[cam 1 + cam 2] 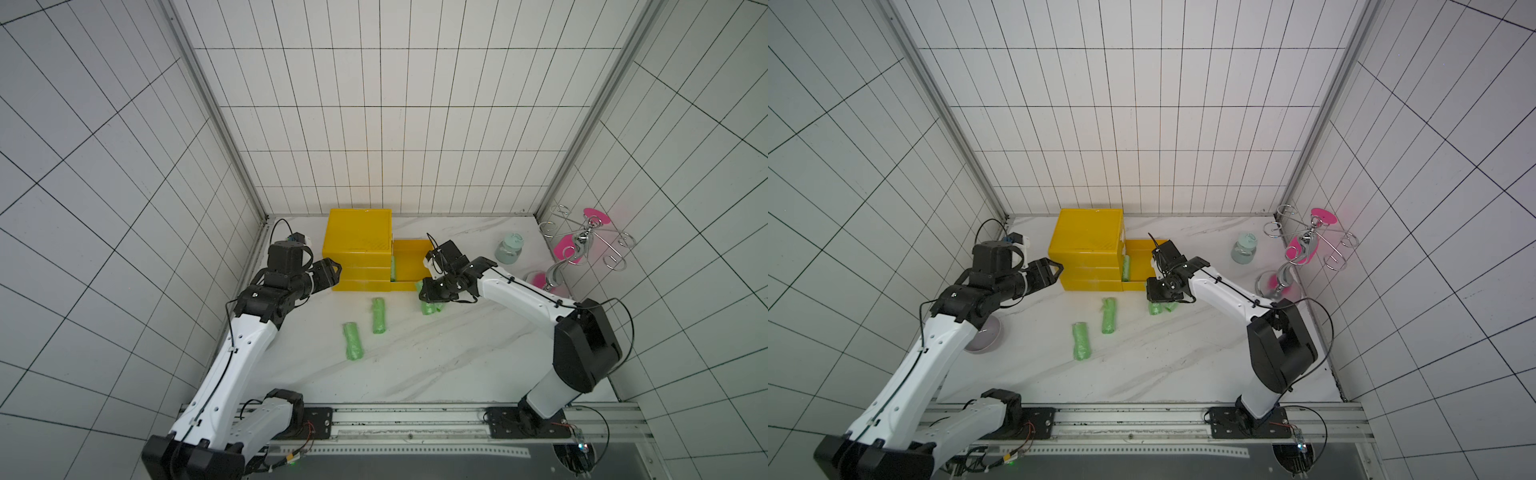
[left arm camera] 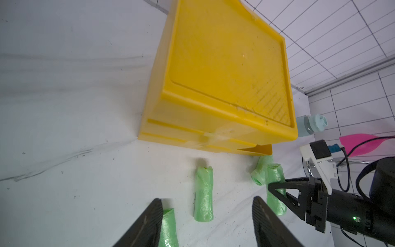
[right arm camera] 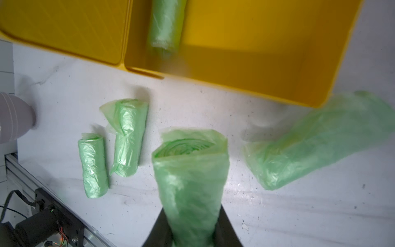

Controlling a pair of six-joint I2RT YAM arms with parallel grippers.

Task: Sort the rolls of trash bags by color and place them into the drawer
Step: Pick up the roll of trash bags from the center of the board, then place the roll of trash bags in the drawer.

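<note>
Top views overhead, wrist views close, sharing table [image 1: 436, 365]

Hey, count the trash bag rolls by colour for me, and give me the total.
green rolls: 5 (one in the yellow drawer, one in the right claw, three on the table)
blue rolls: 0
purple rolls: 0
total: 5

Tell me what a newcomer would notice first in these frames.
The bright yellow drawer unit at the back of the table, one drawer pulled out with a green roll inside. Then the right gripper, its fingers closed on a held roll just in front of that drawer. Three loose rolls lie on the white tabletop.
</note>
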